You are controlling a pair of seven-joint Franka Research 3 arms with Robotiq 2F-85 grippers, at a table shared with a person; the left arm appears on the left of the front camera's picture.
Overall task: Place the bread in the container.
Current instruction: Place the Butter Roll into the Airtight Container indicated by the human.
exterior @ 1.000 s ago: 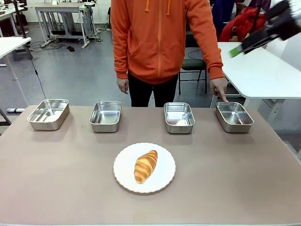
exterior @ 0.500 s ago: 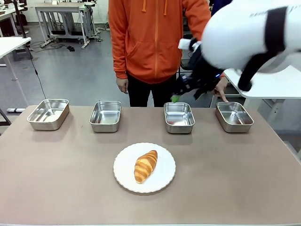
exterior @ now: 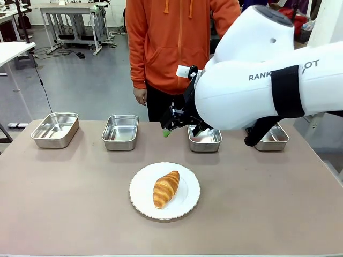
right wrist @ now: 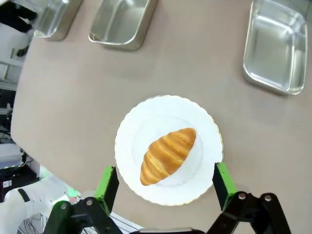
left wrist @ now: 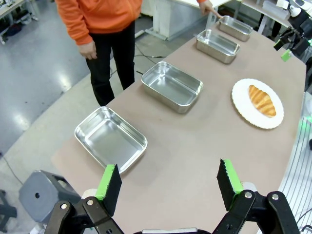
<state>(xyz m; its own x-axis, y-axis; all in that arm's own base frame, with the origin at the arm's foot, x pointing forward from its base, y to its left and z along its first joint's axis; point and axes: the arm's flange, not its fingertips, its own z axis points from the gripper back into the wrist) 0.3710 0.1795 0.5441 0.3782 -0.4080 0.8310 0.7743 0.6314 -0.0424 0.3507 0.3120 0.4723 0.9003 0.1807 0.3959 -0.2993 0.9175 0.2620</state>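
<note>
Although positioned above the bread (right wrist: pixel 168 155) with right jaws spread wide and empty, not yet gripping. Bread location: white plate (right wrist: pixel 146 122), mid counter (exterior: pixel 69 214), untouched. Left jaws: wide apart, empty. Remaining: grasp, lift, deposit in container (left wrist: pixel 235 28), probably the tray beside the person's hand (left wrist: pixel 207 6).

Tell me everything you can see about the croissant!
The croissant is golden-brown, with ridges across its back and darker orange-brown tips. It looks baked and crusty, and it is whole, with no bites taken. It lies flat and slanted near the middle of a round white plate with a wavy rim, which sits on the brown table. Only the plate touches it. The right end effector hovers above it, open, not touching.
</note>
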